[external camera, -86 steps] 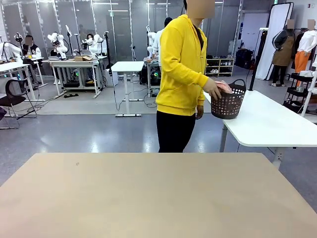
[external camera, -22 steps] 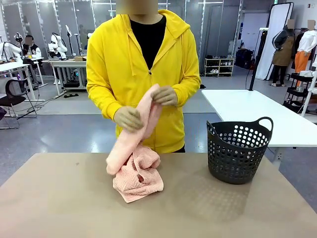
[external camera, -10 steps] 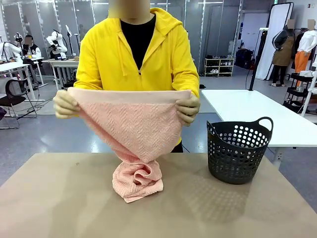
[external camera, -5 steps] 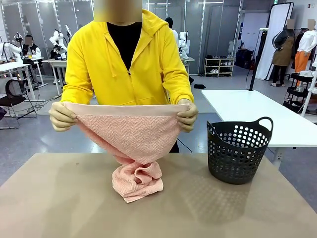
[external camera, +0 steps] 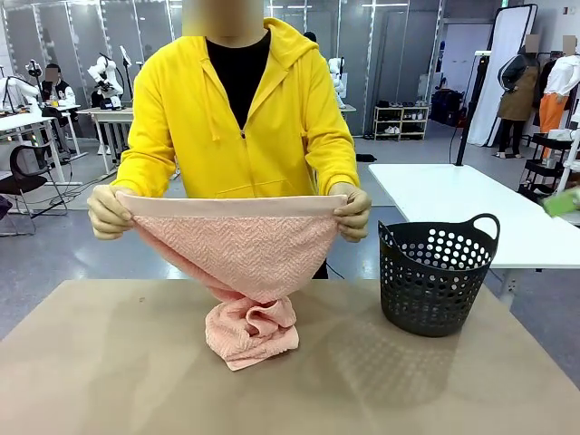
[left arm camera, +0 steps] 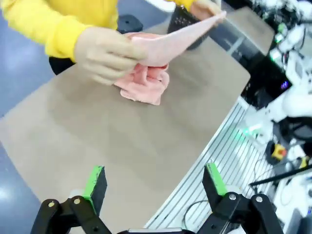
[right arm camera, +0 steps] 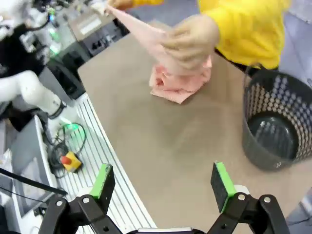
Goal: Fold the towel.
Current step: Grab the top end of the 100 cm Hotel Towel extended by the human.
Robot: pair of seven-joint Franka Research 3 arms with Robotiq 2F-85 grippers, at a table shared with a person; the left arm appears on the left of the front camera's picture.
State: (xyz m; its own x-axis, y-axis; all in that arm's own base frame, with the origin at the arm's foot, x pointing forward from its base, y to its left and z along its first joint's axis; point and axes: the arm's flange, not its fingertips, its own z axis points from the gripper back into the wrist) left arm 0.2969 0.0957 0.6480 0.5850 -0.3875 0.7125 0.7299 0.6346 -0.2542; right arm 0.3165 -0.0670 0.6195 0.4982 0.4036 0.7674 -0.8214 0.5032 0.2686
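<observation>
At the centre of the worktop [external camera: 100, 372], front view: the towel [external camera: 237, 249] is half lifted. The person holds its smooth band stretched level at waist height, one hand [external camera: 109, 213] on the 9 o'clock corner and the other hand [external camera: 352, 210] on the 3 o'clock corner. The cloth hangs in a narrowing V, and its lower end lies bunched on the worktop at 6 o'clock of the band. The black basket [external camera: 437, 272] stands at 3 o'clock of the bunch, near but apart.

Left fingers [left arm camera: 96, 181]: spread wide, nothing between them, high over the near edge, well apart from the towel. Right fingers [right arm camera: 222, 183]: likewise spread and empty.

Risks, as judged:
- The lower end looks twisted and crumpled. Laid flat as it is, creases would be trapped and the edges would not meet.
- The stretched band is wider than the basket's clearance suggests. Spreading the cloth toward 3 o'clock could drape it on the basket or shove it.
- Both top corners are covered by the hands. If an arm came in for a corner, its pads could nip a hand rather than cloth.
- Limp terry: a shallow pinch may slip, or catch two layers.
</observation>
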